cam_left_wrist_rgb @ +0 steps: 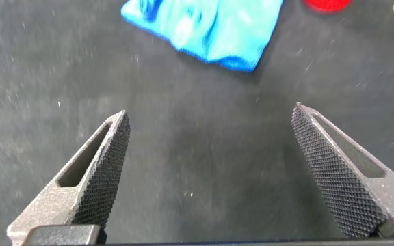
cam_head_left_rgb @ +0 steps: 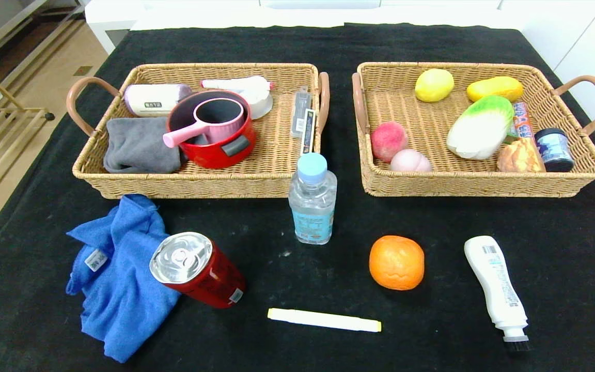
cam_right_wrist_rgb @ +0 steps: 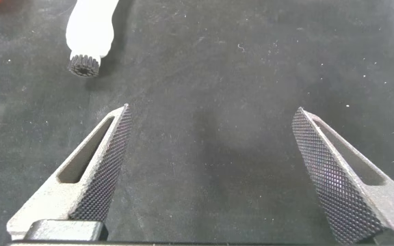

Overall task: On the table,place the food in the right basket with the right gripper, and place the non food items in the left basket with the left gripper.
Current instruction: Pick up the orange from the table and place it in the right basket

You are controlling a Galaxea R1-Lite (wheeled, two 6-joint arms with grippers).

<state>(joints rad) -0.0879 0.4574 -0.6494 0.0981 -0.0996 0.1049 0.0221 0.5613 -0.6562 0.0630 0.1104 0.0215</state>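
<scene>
An orange [cam_head_left_rgb: 396,262] sits on the black table [cam_head_left_rgb: 561,248], at about 5 o'clock from the water bottle [cam_head_left_rgb: 312,200] and near it. The bottle stands up straight with a light blue cap, right in front of the gap between the two baskets. A red can [cam_head_left_rgb: 198,269] stands upright at 8 o'clock from the bottle, touching a blue cloth [cam_head_left_rgb: 114,268] that is bunched up at 9 o'clock from the can. A pale yellow marker [cam_head_left_rgb: 324,320] lies flat at 6 o'clock from the bottle. A white brush bottle [cam_head_left_rgb: 497,287] lies at 3 o'clock from the orange, with its dark brush tip pointing toward the robot.

The right basket [cam_head_left_rgb: 483,183] holds two peaches [cam_head_left_rgb: 389,141], a toy cabbage [cam_head_left_rgb: 480,127], a lemon [cam_head_left_rgb: 434,84], a yellow fruit [cam_head_left_rgb: 494,88] (maybe a mango, hard to tell), a piece of bread [cam_head_left_rgb: 519,156] and a small dark jar [cam_head_left_rgb: 554,150]. The left basket [cam_head_left_rgb: 184,185] holds a red pot [cam_head_left_rgb: 220,142] with a pink cup [cam_head_left_rgb: 209,124] in it, a grey cloth [cam_head_left_rgb: 140,145], a white and purple container [cam_head_left_rgb: 154,99] and some small packs by the right wall.

The left gripper [cam_left_wrist_rgb: 211,174] hangs over bare table with its fingers wide open and nothing between them; the blue cloth [cam_left_wrist_rgb: 207,27] shows farther off. The right gripper [cam_right_wrist_rgb: 211,174] also hangs over bare table, fingers spread wide and holding nothing, with the brush bottle [cam_right_wrist_rgb: 91,31] beyond it. Neither gripper shows in the head view.
</scene>
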